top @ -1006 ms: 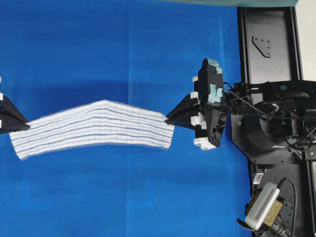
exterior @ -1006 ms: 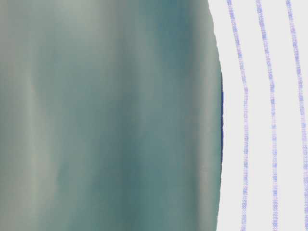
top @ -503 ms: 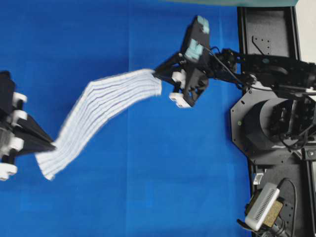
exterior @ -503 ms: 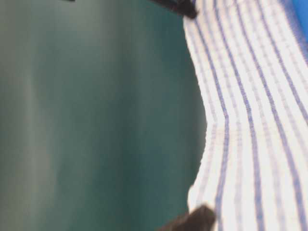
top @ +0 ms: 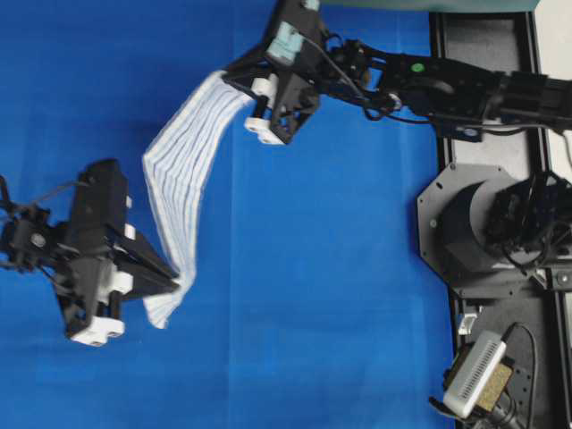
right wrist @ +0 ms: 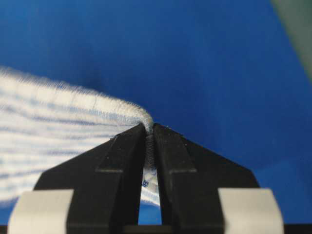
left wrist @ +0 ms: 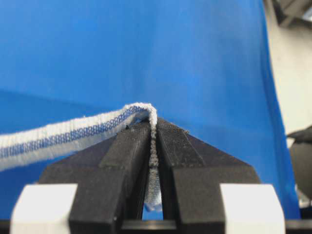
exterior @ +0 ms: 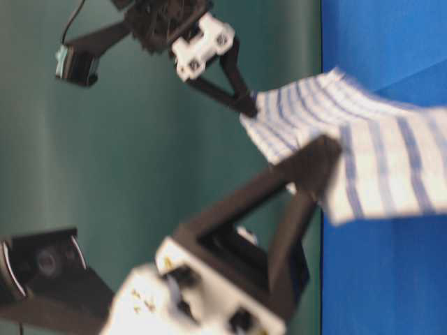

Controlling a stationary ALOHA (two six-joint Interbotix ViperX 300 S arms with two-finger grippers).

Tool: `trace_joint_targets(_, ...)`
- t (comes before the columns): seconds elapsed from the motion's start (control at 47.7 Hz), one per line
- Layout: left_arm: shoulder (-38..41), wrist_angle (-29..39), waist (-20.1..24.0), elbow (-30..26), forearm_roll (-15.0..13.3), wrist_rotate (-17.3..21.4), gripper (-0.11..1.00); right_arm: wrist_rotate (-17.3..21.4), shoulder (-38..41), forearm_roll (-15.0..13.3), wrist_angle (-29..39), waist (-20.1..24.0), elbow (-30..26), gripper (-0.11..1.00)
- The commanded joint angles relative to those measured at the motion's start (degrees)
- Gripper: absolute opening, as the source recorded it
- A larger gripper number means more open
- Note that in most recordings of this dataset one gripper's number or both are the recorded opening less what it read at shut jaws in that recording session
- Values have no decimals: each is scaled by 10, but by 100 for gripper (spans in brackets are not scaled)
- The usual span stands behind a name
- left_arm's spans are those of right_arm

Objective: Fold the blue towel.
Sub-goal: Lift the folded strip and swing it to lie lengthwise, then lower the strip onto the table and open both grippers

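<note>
Swung from a level span to a steep diagonal: blue-striped white towel [top: 183,188], hanging above the table cover [top: 357,268], ends pinched by left gripper [top: 174,279] and right gripper [top: 231,79], likely to keep it taut for folding.

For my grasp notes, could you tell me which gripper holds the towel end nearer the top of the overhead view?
The right gripper, shut on the blue-striped white towel; the left gripper holds the lower end.

Overhead view looks straight down on the table covering [top: 340,268]. Table-level view sits low and close, appearing rotated. Wrist views look along their fingers. All share the towel [top: 183,183].
</note>
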Motion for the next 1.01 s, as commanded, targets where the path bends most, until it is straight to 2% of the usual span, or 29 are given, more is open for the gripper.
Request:
trace_joint_targets(0.0, 8, -8, -2, -37, -1, 1, 3, -1, 2, -9, -5, -5, -27, 21)
trace_joint_targets(0.168, 47, -20, -1, -84, 0, 4, 3, -1, -4, -14, -1, -20, -25, 21)
trace_joint_targets(0.335, 82, -22, 3, -132, 0, 11, 3, -1, -31, -14, 0, -35, 3, 21)
trace_joint_targets(0.524, 112, -25, 8, -163, 1, 16, 3, -1, -48, -17, 1, -47, 22, 21)
trace_joint_targets(0.754, 137, -67, 14, -163, 1, 18, 3, -1, -32, -31, 3, -49, 16, 21)
trace_joint_targets(0.985, 125, -81, 13, -122, -8, 5, 3, -2, 31, -35, 1, -48, -20, 21)
